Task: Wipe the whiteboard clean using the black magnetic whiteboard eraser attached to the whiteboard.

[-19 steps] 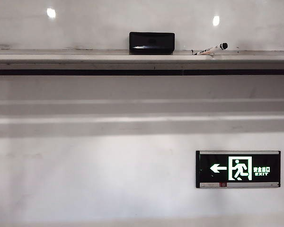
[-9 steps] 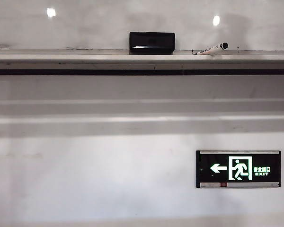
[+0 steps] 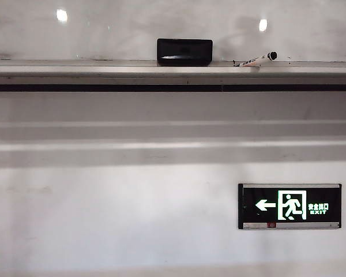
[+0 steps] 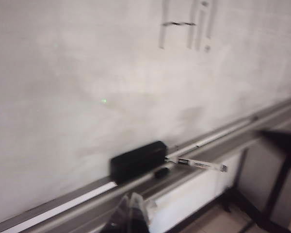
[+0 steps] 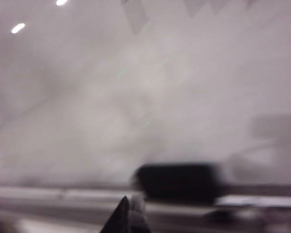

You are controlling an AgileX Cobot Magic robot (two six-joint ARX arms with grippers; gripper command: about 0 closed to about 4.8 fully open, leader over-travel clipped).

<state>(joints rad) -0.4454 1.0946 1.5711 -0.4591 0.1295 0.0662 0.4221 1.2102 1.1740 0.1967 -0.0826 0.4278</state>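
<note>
Exterior view, left to right: whiteboard [image 3: 132, 29] fills the upper strip, two ceiling-light reflections on it; pale ledge [image 3: 75, 70] runs the full width beneath. Eraser [image 3: 184, 51] sits upright on the ledge against the board, near centre. Just right of it, apart from it, a marker [image 3: 256, 59] lies on the ledge, black cap at its right end. Lower right, on the wall below, an exit sign [image 3: 289, 206]. Neither arm shows in this view. Left wrist view: left gripper [image 4: 130, 216] low in frame, short of the ledge [image 4: 63, 208], tips drawn together with no gap readable, nothing between them; it points toward the whiteboard [image 4: 87, 73], with the eraser [image 4: 138, 161] ahead and the marker [image 4: 200, 164] lying beyond it. Faint dark strokes high on the board. Right wrist view, heavily blurred: right gripper [image 5: 128, 213] also low, fingers pressed together into one point, empty, aimed at the whiteboard [image 5: 136, 87]; the eraser [image 5: 177, 182] is a dark smear just ahead of the tips, not touched.
</note>
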